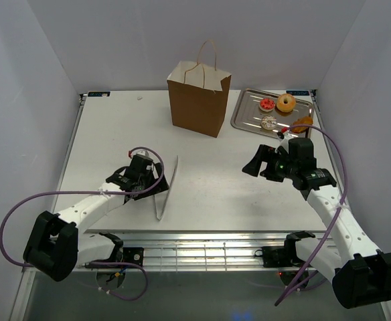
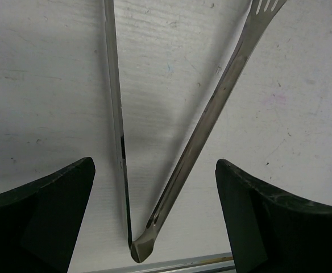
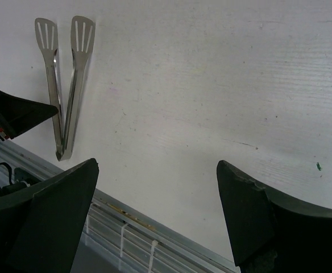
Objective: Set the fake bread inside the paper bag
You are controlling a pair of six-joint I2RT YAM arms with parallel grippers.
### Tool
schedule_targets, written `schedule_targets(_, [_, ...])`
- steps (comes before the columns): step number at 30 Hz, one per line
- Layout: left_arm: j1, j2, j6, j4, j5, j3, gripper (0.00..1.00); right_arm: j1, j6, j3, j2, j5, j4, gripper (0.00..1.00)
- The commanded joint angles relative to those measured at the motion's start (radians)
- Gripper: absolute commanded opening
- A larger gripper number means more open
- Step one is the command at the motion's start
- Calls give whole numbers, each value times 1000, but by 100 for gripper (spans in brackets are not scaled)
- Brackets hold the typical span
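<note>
The brown paper bag (image 1: 199, 100) stands upright at the back centre, handles up. The fake bread lies on the silver tray (image 1: 246, 119) to its right: an orange ring donut (image 1: 286, 102), a red-topped tart (image 1: 267, 104), a pale speckled round (image 1: 269, 122) and a golden-brown bun (image 1: 303, 124). My left gripper (image 1: 150, 184) (image 2: 154, 164) is open, hovering over the hinge end of the metal tongs (image 2: 211, 108), not touching them. My right gripper (image 1: 254, 164) (image 3: 157, 164) is open and empty above bare table, in front of the tray.
The tongs (image 1: 166, 189) (image 3: 66, 85) lie on the table left of centre, slotted heads pointing away, hinge near the front rail (image 3: 132, 219). White walls close in the table on three sides.
</note>
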Motion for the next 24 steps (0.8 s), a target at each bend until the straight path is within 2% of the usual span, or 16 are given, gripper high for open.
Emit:
schedule_targets(1, [-35,-12,-30,42,-38,-17,98,21,-48,51,14,17,-2,90])
schedule_targets(10, [-64,-31,-53,35,-63,-17,98,49,-80,60,96,-10,12,90])
schedule_targets(13, [-63,24,-50,58,-34,-21,98,53,-75,72,130,-18,6,90])
schedule_targets(15, [-63,60,-30,90,6,-20,98,57,-75,72,136,-20,20,90])
schedule_targets(20, [-63,156,2,317,218,-26,96,61,-89,82,158,-14,21,90])
schedule_targets(24, [-83,299,-4,449,374,55,92,66,-104,95,181,-12,10,90])
